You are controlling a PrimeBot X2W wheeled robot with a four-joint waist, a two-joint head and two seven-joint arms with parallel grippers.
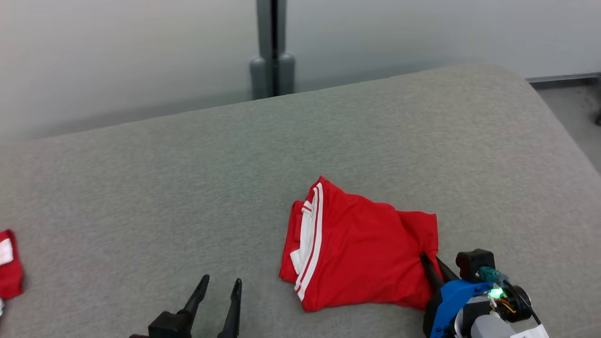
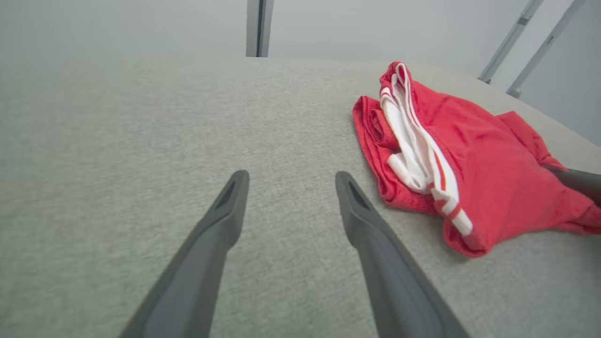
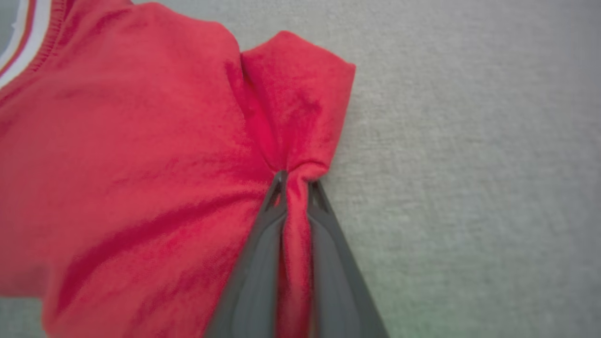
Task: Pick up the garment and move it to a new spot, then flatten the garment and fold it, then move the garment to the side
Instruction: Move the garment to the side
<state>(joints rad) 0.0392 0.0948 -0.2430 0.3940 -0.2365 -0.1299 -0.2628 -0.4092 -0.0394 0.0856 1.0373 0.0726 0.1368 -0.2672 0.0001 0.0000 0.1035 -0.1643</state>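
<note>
Nipped at 6 o'clock between the dark fingers of the right gripper (image 3: 296,180): a bunched fold of the red garment (image 3: 141,141). Spread toward 9 o'clock, white-striped trim (image 3: 28,33) at 11. Grey surface (image 3: 469,141) at 3 o'clock.

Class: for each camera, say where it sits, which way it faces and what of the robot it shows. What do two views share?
Head view: on the head, facing forward and down at the grey surface; left gripper lower left, right gripper lower right at the red garment.
Left wrist view: on the left wrist, looking along its open jaws; garment at right.
Right wrist view: on the right wrist, looking down its jaws, shut on a garment fold.
Shared: head and left wrist both show the left gripper.
</note>
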